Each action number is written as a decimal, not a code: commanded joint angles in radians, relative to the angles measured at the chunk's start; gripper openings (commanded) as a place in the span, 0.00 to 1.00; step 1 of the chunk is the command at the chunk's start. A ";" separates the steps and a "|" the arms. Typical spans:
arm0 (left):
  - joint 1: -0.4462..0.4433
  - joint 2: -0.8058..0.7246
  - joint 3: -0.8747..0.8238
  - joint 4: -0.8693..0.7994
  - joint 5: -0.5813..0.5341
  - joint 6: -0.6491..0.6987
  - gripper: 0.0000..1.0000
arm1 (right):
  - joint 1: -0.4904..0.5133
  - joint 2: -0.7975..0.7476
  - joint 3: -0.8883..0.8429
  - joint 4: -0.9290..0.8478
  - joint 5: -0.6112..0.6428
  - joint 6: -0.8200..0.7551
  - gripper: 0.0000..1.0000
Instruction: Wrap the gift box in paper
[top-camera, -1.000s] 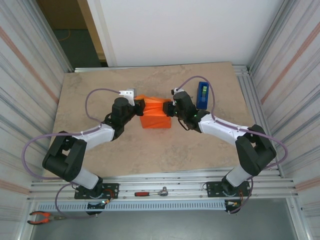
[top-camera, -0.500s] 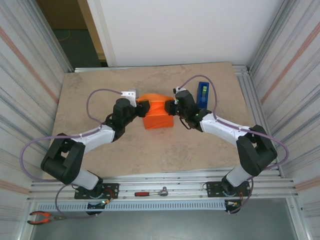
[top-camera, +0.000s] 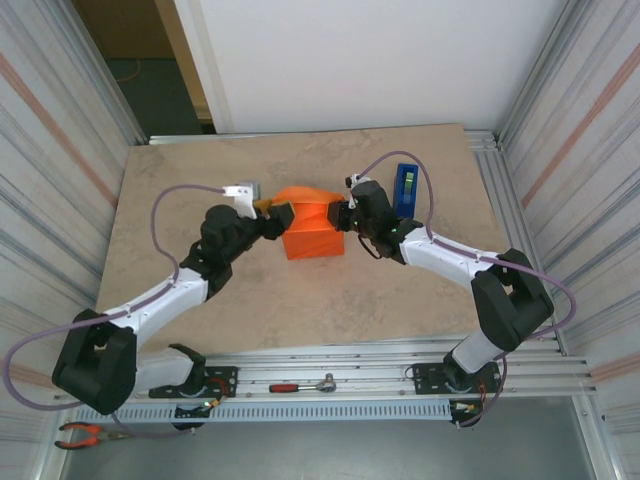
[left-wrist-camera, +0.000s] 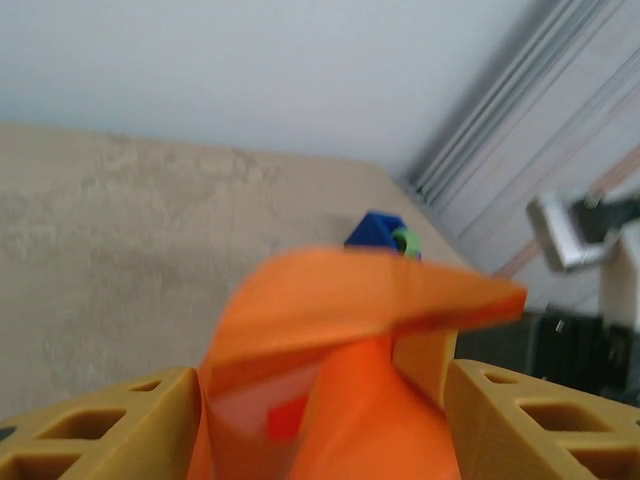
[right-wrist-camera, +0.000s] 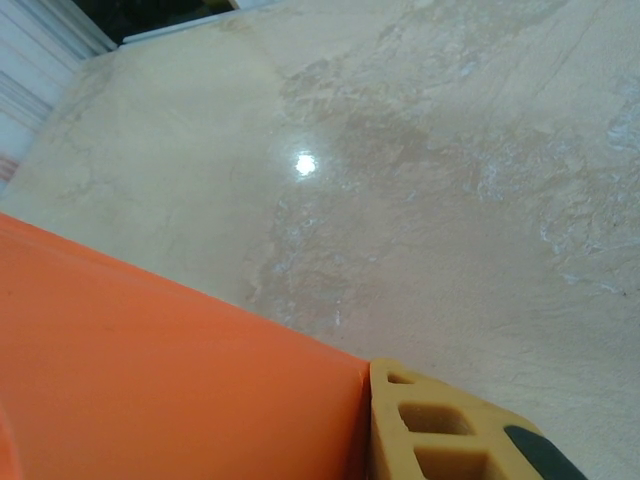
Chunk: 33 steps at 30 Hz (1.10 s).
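Moved: left arm has swung back toward 8 o'clock; left claw (top-camera: 279, 216) has let go and spread its jaws; a loose flap has lifted at the paper's far-left end; right arm has barely shifted.
Top view, paper: bright orange paper (top-camera: 312, 232) folded into a block shape, just 12 o'clock of the worktop (top-camera: 330, 300) centre.
Top view, left claw: at the paper's 9 o'clock end, close beside it; contact hard to judge.
Top view, right claw: right claw (top-camera: 341, 214) set against the paper's 3 o'clock end.
Top view, other: blue tape dispenser (top-camera: 404, 190) at 2 o'clock of the paper, just past the right claw.
Left wrist view: yellow fingers (left-wrist-camera: 100, 425) wide apart, released; the curled paper flap rises between them; tape dispenser behind it at 12 o'clock, blurred.
Right wrist view: one yellow finger (right-wrist-camera: 440, 430) touches the paper's smooth side; the second is hidden, so I cannot tell whether this claw is clenched or loose; bare worktop beyond.
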<state>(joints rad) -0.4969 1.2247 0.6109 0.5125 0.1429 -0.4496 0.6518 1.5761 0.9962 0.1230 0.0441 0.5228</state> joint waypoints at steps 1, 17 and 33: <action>-0.040 0.023 -0.010 0.006 -0.057 0.029 0.66 | 0.003 0.027 -0.040 -0.107 -0.036 -0.011 0.10; -0.076 0.284 0.086 0.044 -0.250 0.056 0.52 | -0.022 -0.031 -0.029 -0.114 -0.083 0.002 0.40; -0.038 0.079 0.124 -0.040 -0.169 0.077 0.83 | -0.043 -0.005 -0.025 -0.121 -0.078 0.017 0.60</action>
<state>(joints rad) -0.5564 1.3762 0.6895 0.5034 -0.0586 -0.3805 0.6144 1.5372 0.9836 0.0357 -0.0349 0.5419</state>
